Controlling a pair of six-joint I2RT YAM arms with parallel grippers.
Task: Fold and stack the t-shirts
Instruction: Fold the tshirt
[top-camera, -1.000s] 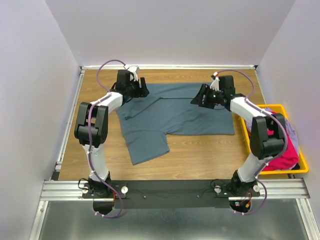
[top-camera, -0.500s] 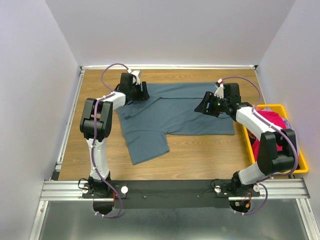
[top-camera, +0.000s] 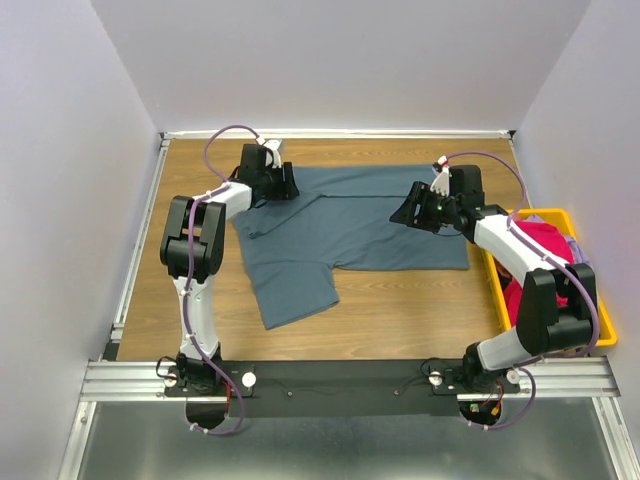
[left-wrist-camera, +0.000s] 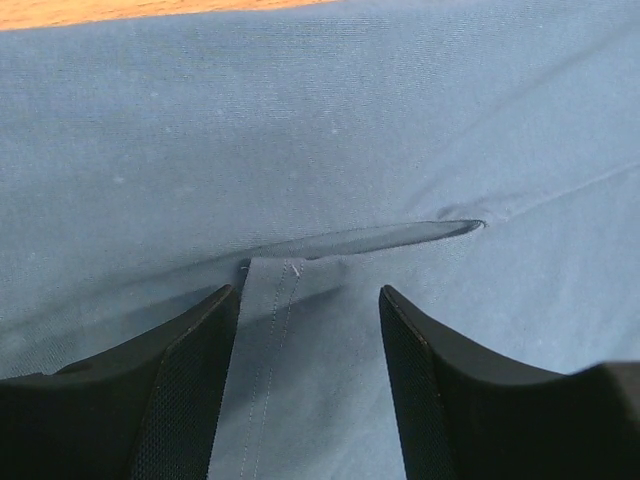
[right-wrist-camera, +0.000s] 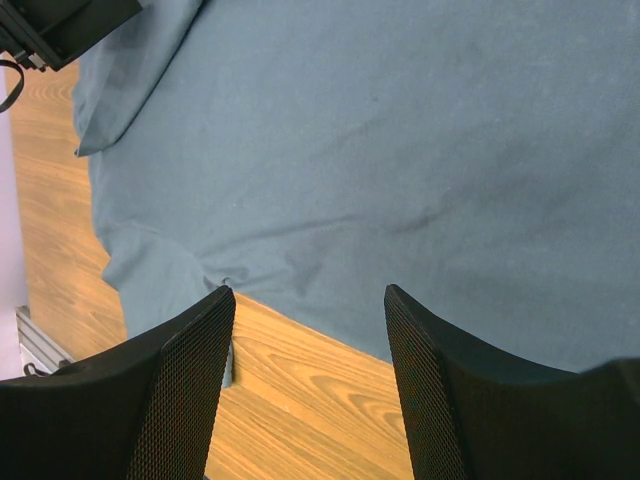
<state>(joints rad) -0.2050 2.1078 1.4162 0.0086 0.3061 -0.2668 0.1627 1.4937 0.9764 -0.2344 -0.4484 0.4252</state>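
A slate blue-grey t-shirt (top-camera: 350, 225) lies spread flat on the wooden table (top-camera: 400, 310), one sleeve pointing toward the near left. My left gripper (top-camera: 287, 186) is open and low over the shirt's far left corner. In the left wrist view a stitched hem of the shirt (left-wrist-camera: 320, 130) lies between its open fingers, around the gripper (left-wrist-camera: 308, 295). My right gripper (top-camera: 402, 213) is open over the shirt's right half. In the right wrist view it (right-wrist-camera: 308, 295) hovers above the shirt's (right-wrist-camera: 400, 130) near edge and bare wood. A magenta-pink shirt (top-camera: 548, 238) lies in the bin.
A yellow plastic bin (top-camera: 492, 265) stands at the right edge of the table, and my right forearm crosses over it. Grey walls close in the far, left and right sides. A metal rail (top-camera: 350, 375) runs along the near edge.
My right gripper has shifted a little toward the near right over the shirt, and its elbow has swung out over the bin. My left elbow has moved right; its gripper stays at the corner.
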